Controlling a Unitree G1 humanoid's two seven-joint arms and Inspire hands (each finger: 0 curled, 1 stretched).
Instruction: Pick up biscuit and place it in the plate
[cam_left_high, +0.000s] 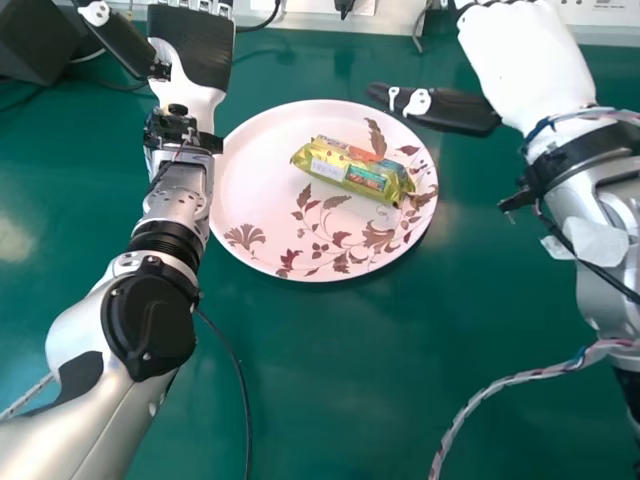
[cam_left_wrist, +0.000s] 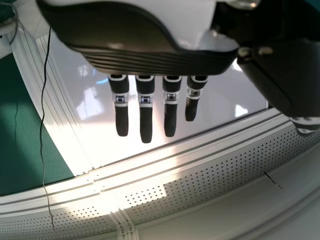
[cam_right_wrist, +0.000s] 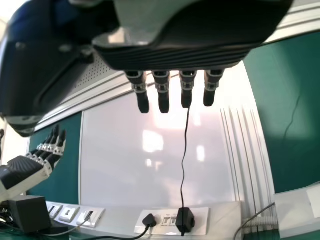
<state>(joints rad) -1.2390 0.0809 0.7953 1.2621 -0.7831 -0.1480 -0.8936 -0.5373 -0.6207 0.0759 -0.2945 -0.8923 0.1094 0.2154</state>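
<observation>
The biscuit, in a yellow-green wrapper, lies on the upper middle part of the pink plate, which has a leaf pattern. My left hand is beyond the plate's far left side, palm up and apart from the biscuit; in the left wrist view the hand has straight fingers. My right hand is beyond the plate's far right side, its thumb pointing toward the rim; in the right wrist view the hand is open and holds nothing.
The plate stands on a green table. A black box is at the far left, with cables near it. Sockets line the table's far edge. A black cable runs beside my left forearm, and a braided cable hangs from my right arm.
</observation>
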